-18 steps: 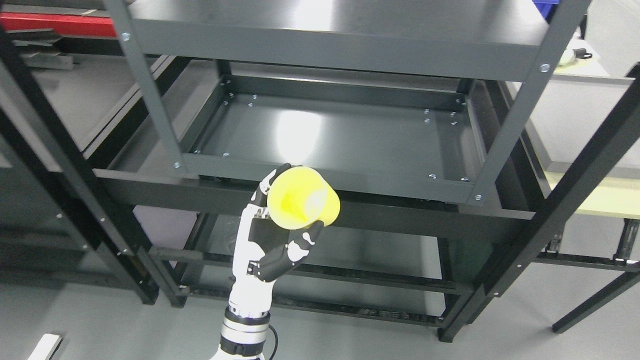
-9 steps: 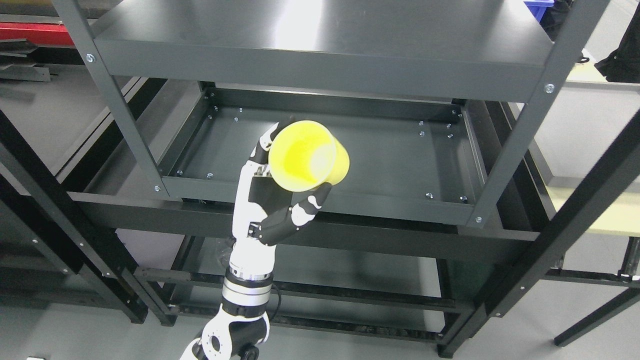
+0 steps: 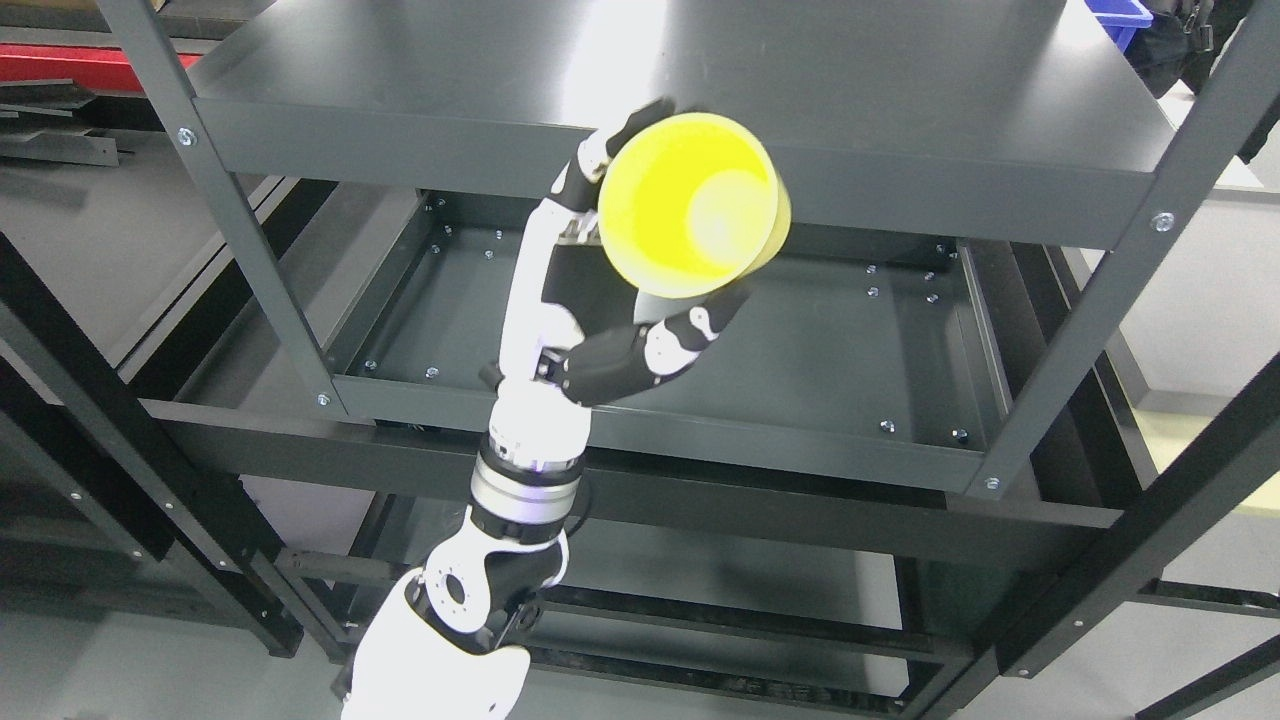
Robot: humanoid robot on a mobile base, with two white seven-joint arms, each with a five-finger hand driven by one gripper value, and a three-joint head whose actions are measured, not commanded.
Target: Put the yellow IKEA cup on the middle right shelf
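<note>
A: Head view, the only one. Where is the yellow cup [image 3: 692, 205]?

B: Upper middle of the frame, in the left robot hand [image 3: 610, 300], whose arm comes up from the lower left. The fingers are clamped around the cup: dark fingertips [image 3: 640, 122] show past its upper left rim, and the thumb [image 3: 650, 350] braces it from below.

A: Why is it tipped like that?

B: The mouth faces the camera, so you look straight inside. I'd judge that comes from the raised wrist angle; it would need turning upright before it is set down.

A: And the shelf?

B: The cup sits in front of the front edge of the top shelf [image 3: 900, 80]. The middle shelf [image 3: 820, 340], a dark tray with bolts in its corners, lies below and behind the hand. Nothing rests on its visible part.

A: So not placed.

B: Not yet. The cup looks too high for the middle level; it is going up, likely to the top shelf.

A: The right arm?

B: Not in the picture.
</note>
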